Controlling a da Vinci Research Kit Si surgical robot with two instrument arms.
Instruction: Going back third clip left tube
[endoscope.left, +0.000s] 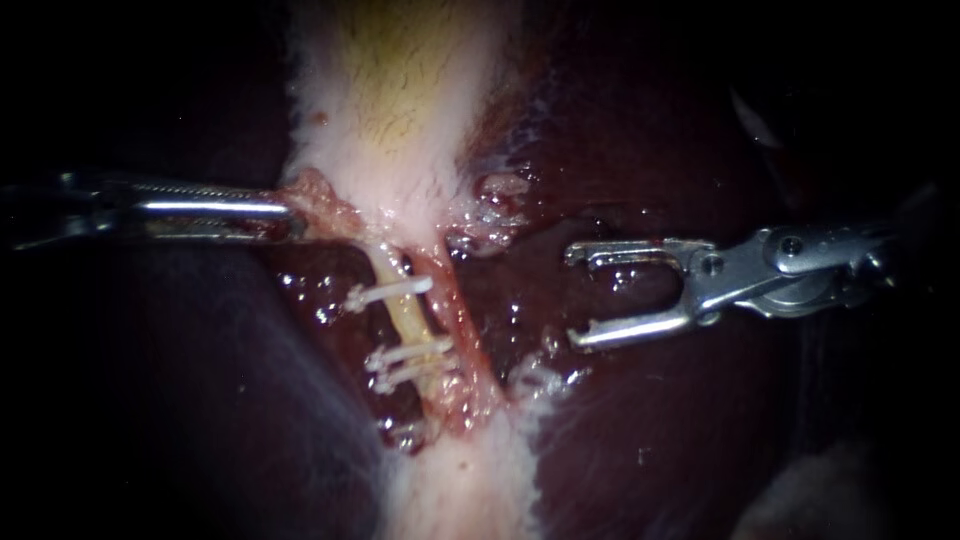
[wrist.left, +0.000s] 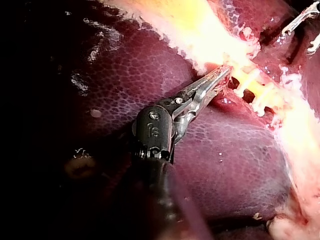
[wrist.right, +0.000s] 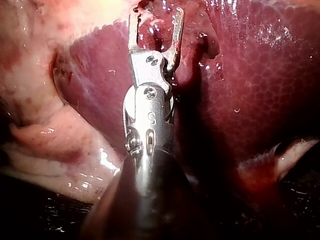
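The yellowish left tube (endoscope.left: 405, 312) runs down from the pale gallbladder (endoscope.left: 400, 100) and carries three white clips: one (endoscope.left: 390, 292) higher up and two (endoscope.left: 410, 352) (endoscope.left: 412, 373) close together below. A reddish tube (endoscope.left: 463, 330) lies just right of it. My right instrument (endoscope.left: 577, 297) stands to the right of both tubes, over the liver, its jaws wide open and empty; the right wrist view shows the same open jaws (wrist.right: 155, 20). My left instrument (endoscope.left: 288, 213) is shut on a flap of reddish tissue (endoscope.left: 318, 195) at the gallbladder's lower left edge, also seen in the left wrist view (wrist.left: 220, 77).
Dark wet liver (endoscope.left: 650, 420) surrounds the tubes on both sides. Frayed pale tissue (endoscope.left: 495, 205) lies beside the gallbladder's neck, and a white band of tissue (endoscope.left: 470, 490) continues below the clips. The left wrist view shows the clips (wrist.left: 255, 90) just ahead of the left jaws.
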